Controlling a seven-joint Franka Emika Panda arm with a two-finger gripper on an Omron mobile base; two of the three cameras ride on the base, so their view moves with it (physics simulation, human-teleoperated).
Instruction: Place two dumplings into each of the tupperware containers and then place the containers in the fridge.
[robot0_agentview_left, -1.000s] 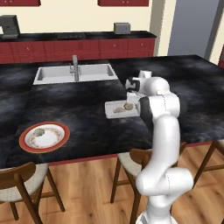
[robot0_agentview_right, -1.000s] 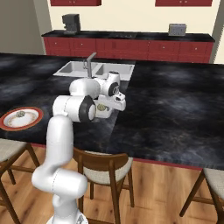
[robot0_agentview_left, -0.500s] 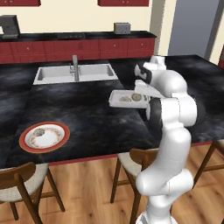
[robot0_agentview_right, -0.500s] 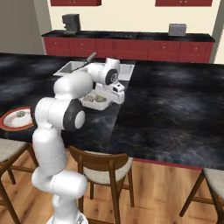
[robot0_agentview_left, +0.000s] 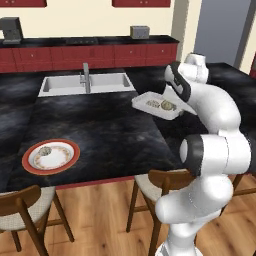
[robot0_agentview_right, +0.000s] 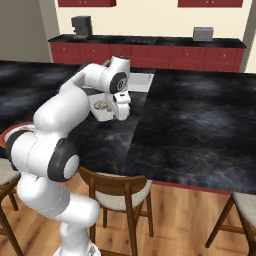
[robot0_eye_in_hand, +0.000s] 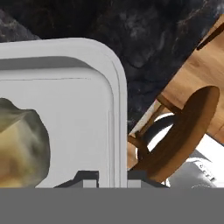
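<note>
My gripper (robot0_agentview_left: 180, 108) is shut on the right rim of a white tupperware container (robot0_agentview_left: 144, 100) and holds it tilted above the dark counter, right of the sink. Two dumplings (robot0_agentview_left: 152, 104) lie side by side inside it. From the right base view the container (robot0_agentview_right: 104, 114) hangs just left of the gripper (robot0_agentview_right: 121, 113). In the hand view the container's rim (robot0_eye_in_hand: 118, 109) runs between the gripper's (robot0_eye_in_hand: 112, 177) two tips, and one dumpling (robot0_eye_in_hand: 19, 148) lies at the left. The grey fridge (robot0_agentview_left: 220, 30) stands at the back right.
A round red-rimmed plate (robot0_agentview_left: 65, 162) with one dumpling (robot0_agentview_left: 45, 150) sits near the counter's front left edge. The sink (robot0_agentview_left: 85, 84) with its faucet is behind the container. Wooden chairs (robot0_agentview_left: 150, 182) stand under the near edge. Red cabinets line the back wall.
The container has come up off the counter with the gripper and has swung to the right in the left base view and come nearer to my base. The plate has stayed in place.
</note>
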